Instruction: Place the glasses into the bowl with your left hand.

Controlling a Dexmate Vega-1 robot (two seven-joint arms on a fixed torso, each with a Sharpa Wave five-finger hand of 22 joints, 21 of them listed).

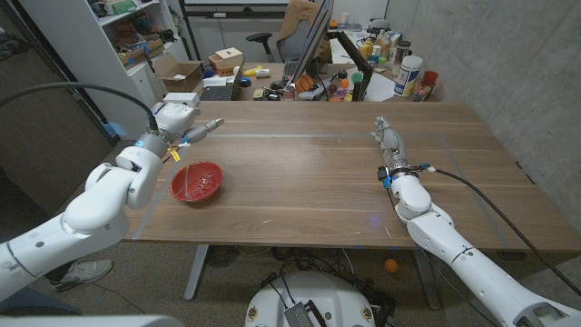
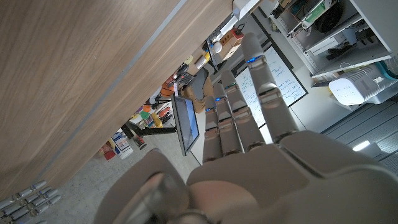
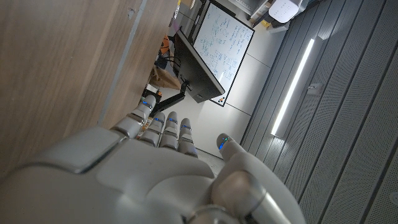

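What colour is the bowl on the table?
Red; the bowl shows best in the head view, near the left hand.

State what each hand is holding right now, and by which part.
Nothing is held. The left hand hangs above the table behind the red bowl, fingers extended; the right hand is also empty, fingers straight.

Inside the red bowl point(image 1: 196, 182), below the left hand's fingers point(image 1: 207, 127), something thin lies, too small to identify; clutter beyond the desk point(image 1: 318, 173) blurs together.
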